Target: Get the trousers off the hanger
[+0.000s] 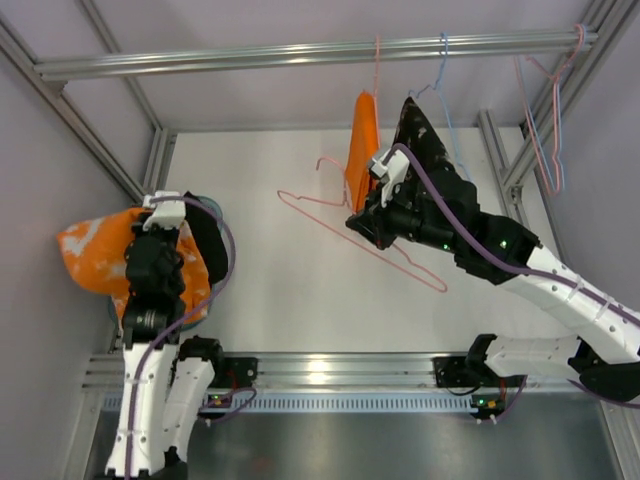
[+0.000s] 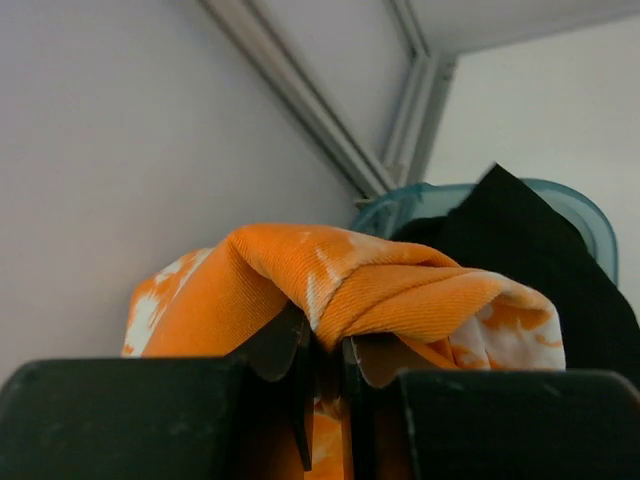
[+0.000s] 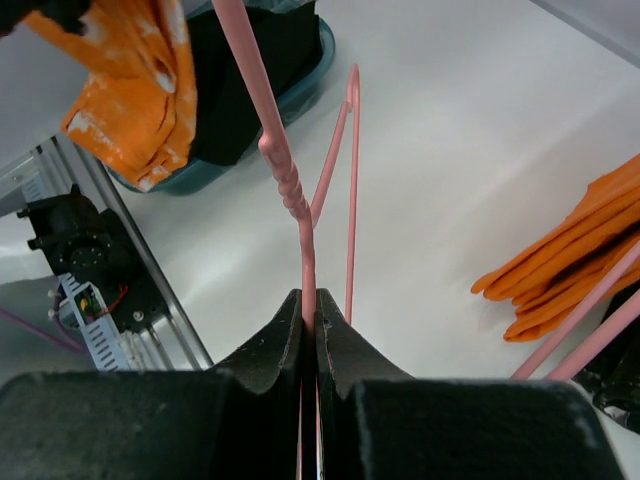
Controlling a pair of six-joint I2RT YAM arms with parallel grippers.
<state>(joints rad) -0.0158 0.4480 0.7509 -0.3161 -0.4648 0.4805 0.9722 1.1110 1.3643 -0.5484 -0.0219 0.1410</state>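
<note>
White base links [image 1: 140,420], black wrists [image 1: 152,272]; left pincer [image 2: 325,352], right pincer [image 3: 310,312] black; purple cables [image 1: 231,258].

trousers [image 1: 95,250] left, over bin [image 2: 580,205]; hanger [image 3: 283,170] right, above table [image 1: 260,290]

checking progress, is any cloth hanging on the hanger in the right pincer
No, the hanger in the right pincer is bare wire; the trousers sit clamped in the left pincer.

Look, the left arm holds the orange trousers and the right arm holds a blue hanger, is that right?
Not quite. The hanger in the right gripper is pink, not blue; the right wrist view shows its wire pinched there. The left gripper does hold the orange trousers.
</note>
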